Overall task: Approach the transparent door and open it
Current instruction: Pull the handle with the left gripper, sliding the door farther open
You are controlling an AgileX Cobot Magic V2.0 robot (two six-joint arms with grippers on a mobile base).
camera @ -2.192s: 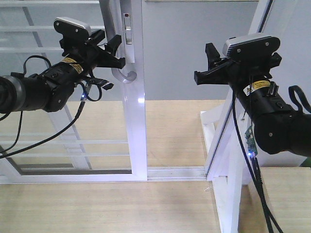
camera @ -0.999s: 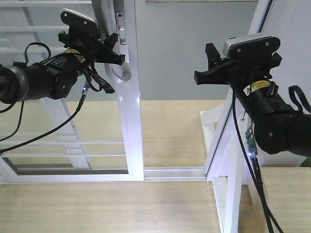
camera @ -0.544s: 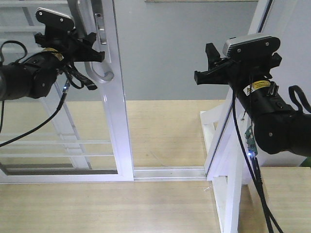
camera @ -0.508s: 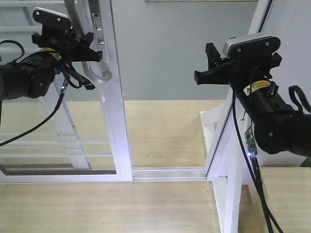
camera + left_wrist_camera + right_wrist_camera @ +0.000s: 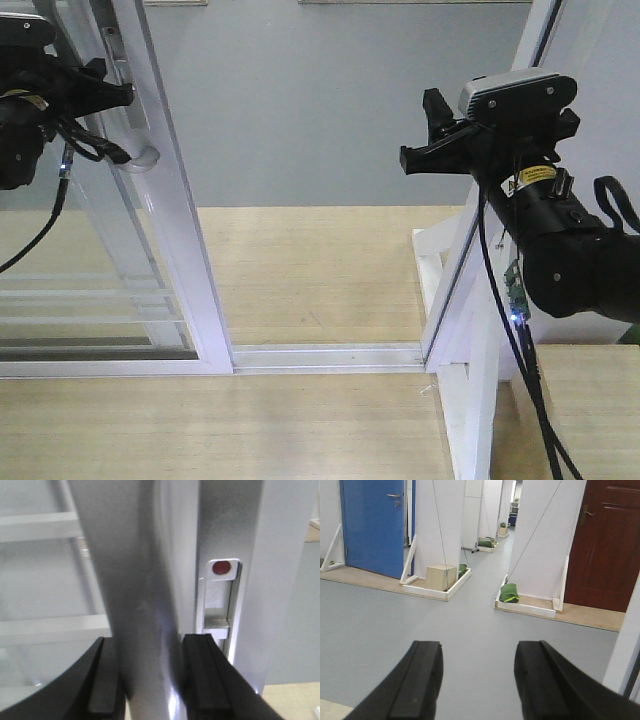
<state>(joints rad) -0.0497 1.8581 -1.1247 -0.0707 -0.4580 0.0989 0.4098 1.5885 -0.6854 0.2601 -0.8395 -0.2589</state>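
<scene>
I see my left gripper (image 5: 150, 647) clenched on the grey bar handle (image 5: 135, 570) of the transparent door (image 5: 172, 215), whose white stile stands at nine o'clock in the front view. My right gripper (image 5: 420, 132), at two o'clock, is spread wide, grasping nothing.

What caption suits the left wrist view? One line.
Left gripper clamped on the grey handle of the transparent door, beside its red-dotted latch.
</scene>
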